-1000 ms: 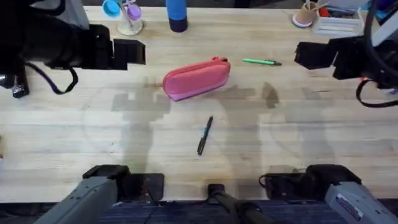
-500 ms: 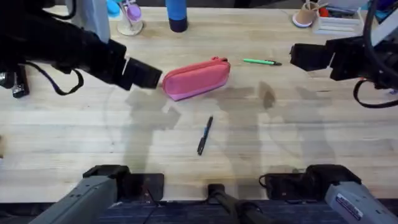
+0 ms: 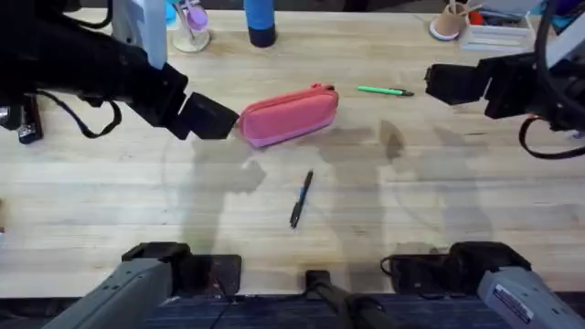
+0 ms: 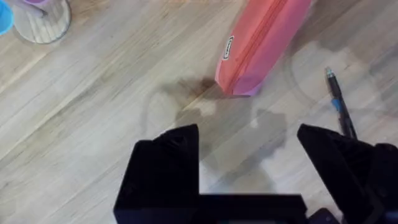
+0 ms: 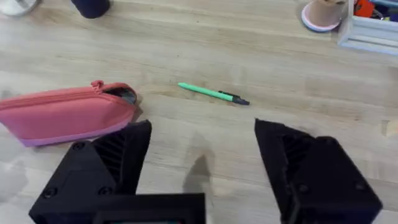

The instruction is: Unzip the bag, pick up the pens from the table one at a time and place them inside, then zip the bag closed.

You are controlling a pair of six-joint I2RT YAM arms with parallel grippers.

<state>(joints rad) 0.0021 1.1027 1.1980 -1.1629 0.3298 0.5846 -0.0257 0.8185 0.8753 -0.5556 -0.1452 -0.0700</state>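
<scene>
Pink fabric bag (image 3: 289, 115), oblong, mid-bench toward far edge, contents hidden. Left gripper (image 4: 249, 146) wide open, empty, beside bag's end. Right gripper (image 5: 202, 140) open, empty. Slim green pen (image 3: 384, 90) near far edge; dark pen (image 3: 301, 198) mid-table (image 3: 110, 201).

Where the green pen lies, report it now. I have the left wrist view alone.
Observer: The green pen lies on the table, just off the zipper-pull end of the pink pouch, not touching it.
Operator: Give me the right gripper's state.
Observer: The right gripper is open and empty, above the table, to the right of the green pen in the overhead view.
</scene>
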